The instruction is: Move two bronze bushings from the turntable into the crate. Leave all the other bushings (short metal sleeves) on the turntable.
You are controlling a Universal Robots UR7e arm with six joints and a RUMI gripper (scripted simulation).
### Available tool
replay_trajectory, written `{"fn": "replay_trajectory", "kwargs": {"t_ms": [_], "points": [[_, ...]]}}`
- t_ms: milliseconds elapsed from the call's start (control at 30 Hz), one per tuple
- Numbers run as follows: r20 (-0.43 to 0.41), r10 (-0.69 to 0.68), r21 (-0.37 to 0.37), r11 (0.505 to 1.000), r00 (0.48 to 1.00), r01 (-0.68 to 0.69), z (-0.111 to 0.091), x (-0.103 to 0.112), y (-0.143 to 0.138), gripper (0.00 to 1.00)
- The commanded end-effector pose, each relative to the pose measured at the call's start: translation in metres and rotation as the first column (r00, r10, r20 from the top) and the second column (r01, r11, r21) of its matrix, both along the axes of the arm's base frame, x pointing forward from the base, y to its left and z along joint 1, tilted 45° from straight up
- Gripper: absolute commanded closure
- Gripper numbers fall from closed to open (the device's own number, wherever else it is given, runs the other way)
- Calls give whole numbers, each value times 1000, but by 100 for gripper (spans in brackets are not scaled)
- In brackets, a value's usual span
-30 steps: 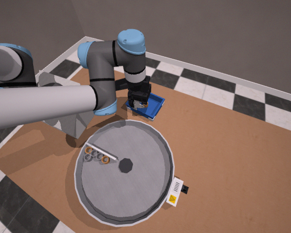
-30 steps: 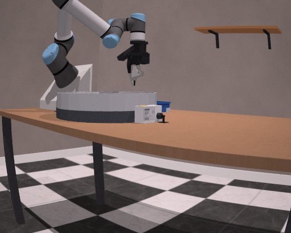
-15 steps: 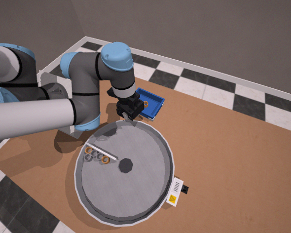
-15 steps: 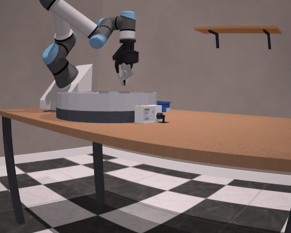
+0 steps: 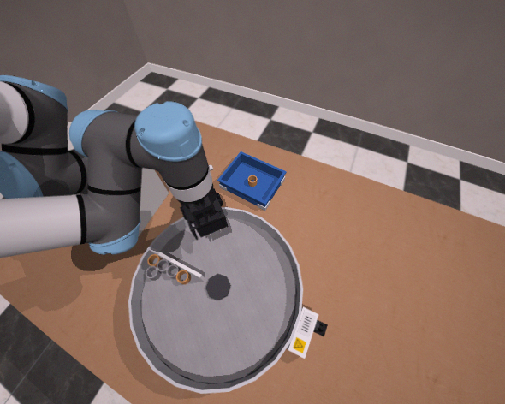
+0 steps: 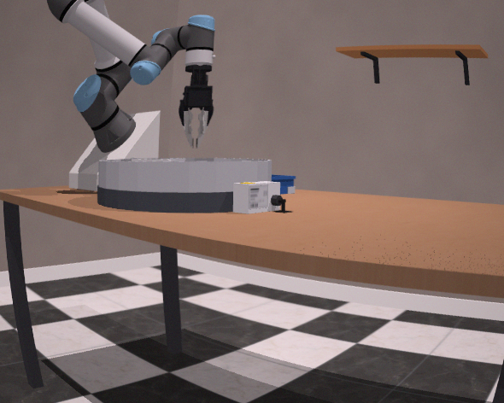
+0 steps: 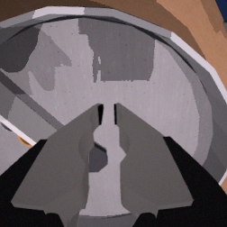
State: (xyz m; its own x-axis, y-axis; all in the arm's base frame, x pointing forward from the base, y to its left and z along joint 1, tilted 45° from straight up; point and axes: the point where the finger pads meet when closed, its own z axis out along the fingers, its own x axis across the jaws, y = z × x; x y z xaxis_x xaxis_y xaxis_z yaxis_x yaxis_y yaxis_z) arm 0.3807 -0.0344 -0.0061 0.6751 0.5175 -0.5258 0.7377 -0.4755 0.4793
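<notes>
My gripper (image 6: 195, 144) (image 7: 108, 105) is shut, a narrow gap between its tips and nothing in it. It hangs above the turntable (image 5: 252, 323) (image 6: 180, 174) (image 7: 176, 95), over the part nearest the crate. One bronze bushing (image 5: 252, 184) stands in the blue crate (image 5: 241, 193) (image 6: 282, 178). On the turntable, two bronze bushings, one near the rim (image 5: 153, 256) and one nearer the hub (image 5: 183, 282), sit in a cluster with three grey bushings (image 5: 151, 277) beside the white bar. Part of a bronze bushing (image 7: 23, 140) shows at the left of the wrist view.
The white bar (image 5: 181, 265) stands on the turntable from near its rim towards the dark hub (image 5: 217, 287) (image 7: 97, 158). The turntable has a raised rim. A white box (image 5: 303, 332) (image 6: 256, 196) with a black knob sits against its outer side. A shelf (image 6: 409, 52) hangs on the wall.
</notes>
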Motion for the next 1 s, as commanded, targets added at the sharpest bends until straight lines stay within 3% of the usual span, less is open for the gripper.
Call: {"fn": "replay_trajectory", "kwargs": {"t_ms": [0,167,567,633,967], "points": [[170,-171,12,985,970,172,27,-4,-26,94],[233,-234,25,972,944,234,38,-5,-36,94],[425,-424,98,900,800,424,72,-9,-69,94],[425,-424,98,900,800,424,72,-9,-69,94],[510,-507,151,848,695,507,90,-10,-87,94]]}}
